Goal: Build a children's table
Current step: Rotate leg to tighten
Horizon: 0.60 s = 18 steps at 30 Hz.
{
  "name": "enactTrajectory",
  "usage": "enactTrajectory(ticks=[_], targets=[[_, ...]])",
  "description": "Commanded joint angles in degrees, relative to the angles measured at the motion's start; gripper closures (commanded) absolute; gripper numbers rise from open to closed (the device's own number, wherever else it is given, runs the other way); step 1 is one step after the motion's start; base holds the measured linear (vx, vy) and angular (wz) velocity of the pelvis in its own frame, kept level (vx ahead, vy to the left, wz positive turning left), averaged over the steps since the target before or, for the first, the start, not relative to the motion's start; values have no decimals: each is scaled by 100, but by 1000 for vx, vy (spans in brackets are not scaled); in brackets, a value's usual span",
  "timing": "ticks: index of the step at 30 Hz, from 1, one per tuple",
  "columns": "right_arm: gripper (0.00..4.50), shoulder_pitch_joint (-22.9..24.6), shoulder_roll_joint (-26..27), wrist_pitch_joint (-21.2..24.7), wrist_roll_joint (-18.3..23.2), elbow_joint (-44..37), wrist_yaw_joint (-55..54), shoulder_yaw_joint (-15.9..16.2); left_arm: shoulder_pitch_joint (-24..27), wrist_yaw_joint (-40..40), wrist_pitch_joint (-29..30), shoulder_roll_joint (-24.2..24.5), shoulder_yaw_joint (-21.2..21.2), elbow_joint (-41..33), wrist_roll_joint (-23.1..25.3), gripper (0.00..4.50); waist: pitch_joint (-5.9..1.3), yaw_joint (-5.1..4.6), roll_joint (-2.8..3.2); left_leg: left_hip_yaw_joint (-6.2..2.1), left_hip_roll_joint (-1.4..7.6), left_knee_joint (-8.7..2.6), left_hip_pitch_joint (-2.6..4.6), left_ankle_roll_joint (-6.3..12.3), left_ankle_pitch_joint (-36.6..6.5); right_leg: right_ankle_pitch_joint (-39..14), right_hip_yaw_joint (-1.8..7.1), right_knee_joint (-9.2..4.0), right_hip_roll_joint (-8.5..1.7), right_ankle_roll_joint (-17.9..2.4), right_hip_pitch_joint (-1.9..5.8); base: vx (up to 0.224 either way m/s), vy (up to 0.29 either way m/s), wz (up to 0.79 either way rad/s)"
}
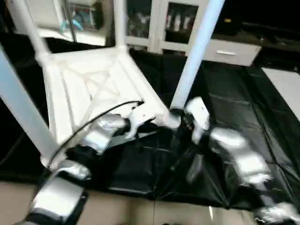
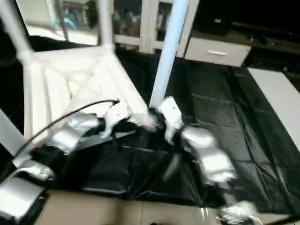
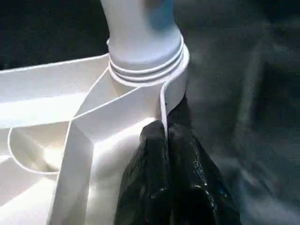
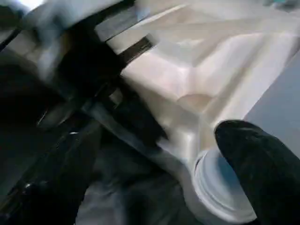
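Observation:
The children's table lies upside down on a black sheet, its white X-ribbed tabletop [image 1: 89, 89] facing up. Several white legs stand up from its corner sockets; the near-right leg [image 1: 197, 51] rises from the socket [image 3: 145, 75] closest to both grippers. My left gripper [image 3: 164, 136] is shut on the tabletop's rim wall just beside that socket, also seen from above [image 1: 140, 117]. My right gripper [image 1: 187, 117] sits at the foot of the same leg. Its fingers [image 4: 262, 168] stand wide apart, open, either side of the leg's ribbed end [image 4: 220, 187], holding nothing.
The black sheet [image 1: 234, 108] covers the floor under the table and out to the right. Behind stand a glass-fronted cabinet [image 1: 178, 23] and a white drawer unit [image 1: 229, 51]. A white panel [image 1: 286, 84] lies at far right. Pale floor [image 1: 140, 211] runs along the near edge.

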Motion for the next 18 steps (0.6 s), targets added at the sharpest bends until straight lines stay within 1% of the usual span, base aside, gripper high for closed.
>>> enactTrajectory(ticks=[1, 2, 3, 4, 5, 6, 7, 8, 9, 10, 11, 12, 13, 14, 15, 18], targets=[[5, 206, -522, 186, 24, -168, 566, 6, 253, -638, 211, 200, -370, 54, 134, 450, -309, 39, 62, 146, 52, -428, 9, 375, -1163, -1142, 233, -266, -138, -1342, 421, 0, 0, 0], [5, 280, -726, 190, 43, -263, 790, 41, 283, -828, 222, 260, -402, -23, 97, 450, -300, 59, 59, 153, 55, -440, 1, 290, -1353, -1468, 234, -295, -149, -1241, 420, 0, 0, 0], [5, 342, -930, 205, 54, -348, 1005, 72, 354, -1087, 114, 345, -447, -187, 26, 450, -297, 67, 53, 158, 61, -444, 9, 252, -1427, -1598, 235, -310, -152, -1195, 406, 0, 0, 0], [5, 342, -930, 205, 54, -348, 1005, 72, 354, -1087, 114, 345, -447, -187, 26, 450, -293, 63, 45, 153, 61, -452, -4, 203, -1536, -1779, 233, -319, -151, -1110, 402, 0, 0, 0], [5, 381, -1084, 232, 59, -412, 1155, 87, 419, -1302, 31, 423, -489, -335, -28, 450, -284, 51, 28, 144, 58, -466, -34, 165, -1611, -1998, 233, -329, -157, -998, 413, 0, 0, 0], [5, 354, -1180, 252, 6, -420, 1170, 62, 497, -1529, -19, 527, -558, -508, -56, 450, -293, 42, 48, 139, 65, -471, -16, 129, -1638, -2091, 239, -340, -159, -935, 392, 0, 0, 0], [5, 330, -1195, 242, -32, -405, 1140, 48, 519, -1596, -42, 559, -583, -555, -58, 450, -293, 42, 48, 139, 65, -471, -16, 129, -1638, -2091, 239, -340, -159, -935, 392, 0, 0, 0], [5, 276, -1162, 241, -44, -368, 1082, 8, 542, -1641, -26, 570, -590, -607, -77, 450, -299, 38, 55, 149, 66, -462, 9, 92, -1591, -1993, 247, -332, -151, -964, 362, 0, 0, 0], [5, 253, -1144, 278, -17, -373, 1067, -14, 552, -1653, 18, 567, -577, -637, -88, 450, -308, 33, 43, 161, 60, -453, 7, 89, -1529, -1865, 250, -316, -142, -1019, 365, 0, 0, 0], [5, 221, -1103, 262, 4, -361, 1048, -36, 556, -1693, -42, 555, -576, -653, -104, 450, -310, 37, 74, 160, 59, -454, 6, 89, -1494, -1800, 252, -304, -137, -1042, 365, 0, 0, 0], [5, 188, -1068, 237, 22, -350, 1011, -30, 575, -1759, -36, 537, -570, -721, -137, 450, -322, 47, 73, 177, 59, -442, 30, 96, -1437, -1646, 253, -296, -132, -1100, 349, 0, 0, 0], [5, 164, -1045, 222, 38, -329, 995, -21, 583, -1811, -27, 512, -570, -768, -164, 450, -322, 62, 84, 182, 55, -439, 30, 103, -1372, -1545, 257, -279, -125, -1144, 354, 0, 0, 0], [5, 153, -985, 210, 107, -312, 1040, 0, 598, -1872, 3, 476, -599, -850, -189, 450, -326, 73, 75, 186, 59, -435, 34, 105, -1330, -1476, 259, -274, -124, -1163, 353, 0, 0, 0], [5, 149, -956, 214, 159, -305, 1095, 13, 612, -1918, 47, 458, -619, -922, -205, 450, -340, 93, 81, 190, 66, -429, 41, 111, -1215, -1248, 265, -239, -123, -1237, 362, 0, 0, 0], [5, 143, -920, 243, 230, -276, 1255, 55, 635, -1981, 68, 443, -673, -1036, -203, 450, -347, 101, 66, 190, 63, -426, 8, 141, -1112, -1057, 266, -201, -114, -1286, 391, 0, 0, 0], [5, 129, -910, 204, 216, -198, 1437, 162, 668, -2054, 88, 431, -733, -1152, -192, 450, -353, 140, 78, 208, 59, -413, 33, 209, -995, -851, 280, -180, -103, -1358, 376, 0, 0, 0]])
